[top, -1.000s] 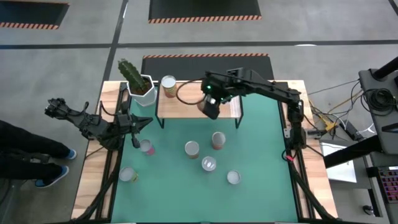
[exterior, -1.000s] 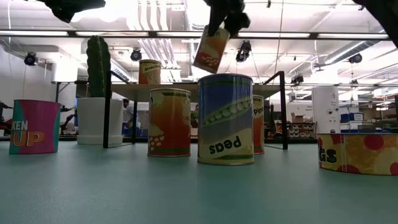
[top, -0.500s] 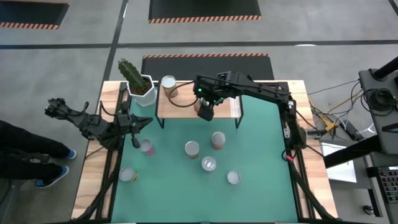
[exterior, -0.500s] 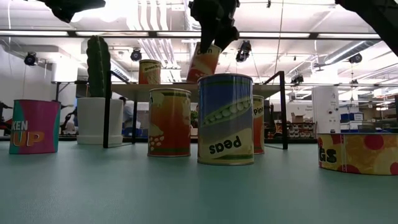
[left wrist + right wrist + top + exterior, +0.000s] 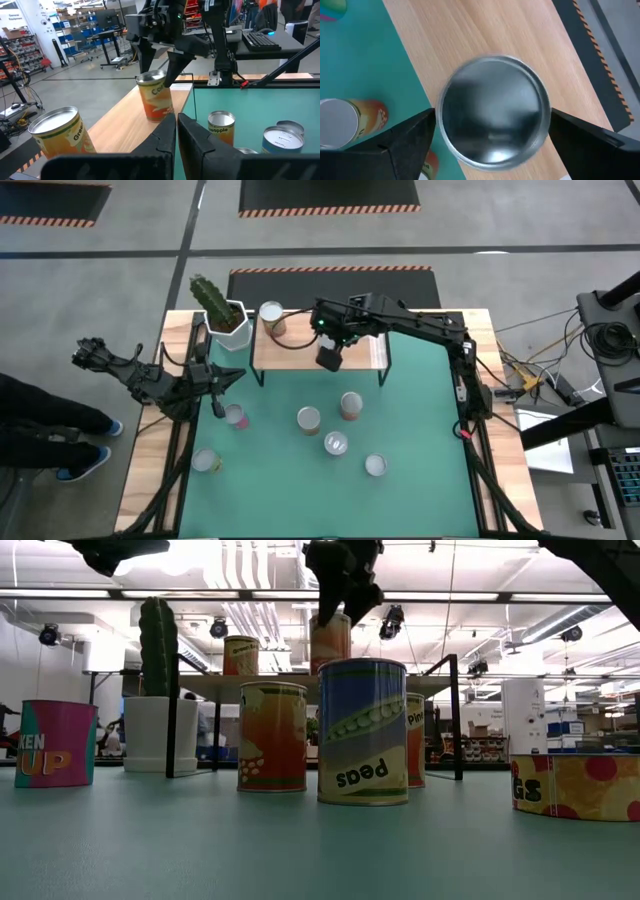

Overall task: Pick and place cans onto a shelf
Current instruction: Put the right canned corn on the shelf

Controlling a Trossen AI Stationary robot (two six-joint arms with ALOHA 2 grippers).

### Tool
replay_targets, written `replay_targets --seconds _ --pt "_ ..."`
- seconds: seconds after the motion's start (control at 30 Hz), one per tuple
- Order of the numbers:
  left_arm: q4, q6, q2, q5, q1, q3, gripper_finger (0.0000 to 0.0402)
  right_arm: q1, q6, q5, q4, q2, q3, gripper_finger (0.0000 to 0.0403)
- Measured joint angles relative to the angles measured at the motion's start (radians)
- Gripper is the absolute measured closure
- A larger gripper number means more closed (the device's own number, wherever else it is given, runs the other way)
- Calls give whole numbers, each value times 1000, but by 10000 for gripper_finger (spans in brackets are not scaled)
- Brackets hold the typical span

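Green matting is covering the wooden table (image 5: pixel 150 510), giving the loose tins a flat field to wait on, while the low light-wood shelf on thin black legs (image 5: pixel 300 352) is standing along the table's far edge as the place they are bound for. Largest of the movers, the dark right arm is reaching over that shelf, its right gripper (image 5: pixel 329 356) hanging above the board's front edge near the middle. The fingers (image 5: pixel 405 145) are sitting either side of the orange-labelled, silver-topped can (image 5: pixel 155 97), which is standing upright with its base on the board; whether the jaws are pressing or already slack I cannot tell. A yellow-labelled can (image 5: pixel 271 317) is already occupying the shelf's left end beside the white pot with the green cactus (image 5: pixel 222 315), so the new tin is going in to its right. The left gripper (image 5: pixel 222 377) is waiting by the table's left edge, its jaws closed on nothing. Six remaining cans (image 5: pixel 324 432) are scattered mid-table.
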State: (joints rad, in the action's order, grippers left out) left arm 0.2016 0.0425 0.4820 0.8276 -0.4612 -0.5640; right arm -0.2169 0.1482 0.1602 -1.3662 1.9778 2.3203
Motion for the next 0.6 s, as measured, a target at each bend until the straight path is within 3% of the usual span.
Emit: replay_targets --seconds 0.6 --pt "0 0 0 0 0 0 402 42 35 26 11 -91 33 43"
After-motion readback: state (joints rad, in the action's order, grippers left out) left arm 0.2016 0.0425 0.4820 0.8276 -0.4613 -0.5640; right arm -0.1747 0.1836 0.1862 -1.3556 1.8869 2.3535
